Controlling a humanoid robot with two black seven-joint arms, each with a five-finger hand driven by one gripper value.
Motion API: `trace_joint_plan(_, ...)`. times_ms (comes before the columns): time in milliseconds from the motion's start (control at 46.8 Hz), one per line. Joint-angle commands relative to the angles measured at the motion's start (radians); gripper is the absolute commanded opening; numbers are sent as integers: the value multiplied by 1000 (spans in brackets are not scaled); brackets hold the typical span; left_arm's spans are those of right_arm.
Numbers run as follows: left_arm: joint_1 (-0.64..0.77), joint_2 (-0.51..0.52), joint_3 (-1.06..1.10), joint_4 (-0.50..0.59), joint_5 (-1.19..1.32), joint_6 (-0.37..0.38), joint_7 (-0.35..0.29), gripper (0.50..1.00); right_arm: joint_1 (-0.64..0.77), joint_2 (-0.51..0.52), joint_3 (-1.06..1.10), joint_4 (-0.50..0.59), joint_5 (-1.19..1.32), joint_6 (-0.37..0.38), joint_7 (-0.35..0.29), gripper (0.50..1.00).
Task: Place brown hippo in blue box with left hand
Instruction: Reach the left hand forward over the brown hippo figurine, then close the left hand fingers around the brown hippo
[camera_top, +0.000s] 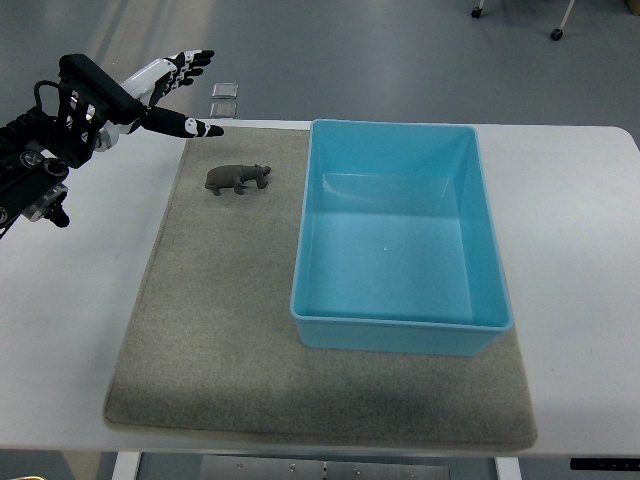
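Note:
A small brown hippo (238, 179) stands on the grey mat (210, 330), just left of the blue box (400, 235). The box is a light blue open bin with nothing inside. My left hand (172, 92) hovers at the upper left, over the table's far edge, up and to the left of the hippo. Its fingers are spread and hold nothing; the thumb tip points toward the mat's far corner. The right hand does not show.
The mat lies on a white table (580, 260). Two small square plates (226, 98) sit on the floor beyond the table's far edge. Chair casters (555, 33) show at the top right.

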Motion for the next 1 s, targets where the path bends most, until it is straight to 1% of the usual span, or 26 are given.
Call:
trace_joint_plan(0,-17,1,47,0,44,3,-1,979,0,0,0,0,0,0,0,936)
trace_joint_plan(171,-23,-1,60,0,178,7,-1,969,0,0,0,0,0,0,0,936)
trace_joint_plan(192,-23,-1,61,0,198,7,-1,964,0,0,0,0,0,0,0,936)
trace_joint_plan(235,-23,-2,63,0,239,11,-1,937,0,0,0,0,0,0,0,936)
trace_joint_plan(385,-23,-2,63,1,337,18,-1,932,0,0,0,0,0,0,0,936)
trace_joint_plan(620,-26,-2,132,0,344,60,-1,934,0,0,0,0,0,0,0,936)
trace_joint_plan(898,-30,-1,158,4,344,64,-1,934,0,0,0,0,0,0,0,936)
trace_joint_plan(940,-30,-1,158,6,344,66,-1,930,0,0,0,0,0,0,0,936)
trace_joint_plan(983,-30,-2,160,7,344,66,0,915,0,0,0,0,0,0,0,936)
